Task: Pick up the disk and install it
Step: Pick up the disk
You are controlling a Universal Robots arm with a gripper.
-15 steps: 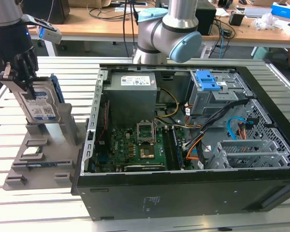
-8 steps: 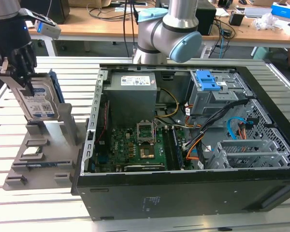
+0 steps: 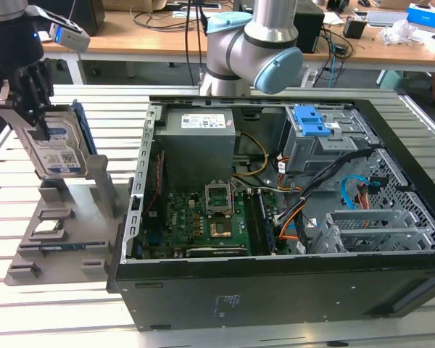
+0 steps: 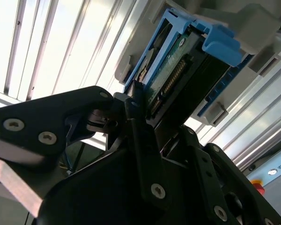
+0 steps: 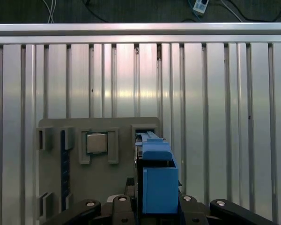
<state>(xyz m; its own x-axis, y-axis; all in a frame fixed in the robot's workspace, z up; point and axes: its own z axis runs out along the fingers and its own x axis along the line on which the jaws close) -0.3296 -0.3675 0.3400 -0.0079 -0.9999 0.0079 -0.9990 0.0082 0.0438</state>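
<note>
Your tool [image 3: 38,125] is clamped on the upper edge of the disk [image 3: 64,156]. The disk hangs upright just above the grey holder [image 3: 80,196] on the surface, beside the open computer case [image 3: 275,290]. Held upright like this, the disk offers both flat faces to the tool.

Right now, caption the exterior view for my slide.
Arm's pincer clamped on the blue-framed hard drive, upright just above its grey holder beside the open computer case.

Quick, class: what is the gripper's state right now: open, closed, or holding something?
Gripper: closed on the disk, gripping its top edge at the grey holder.
</note>
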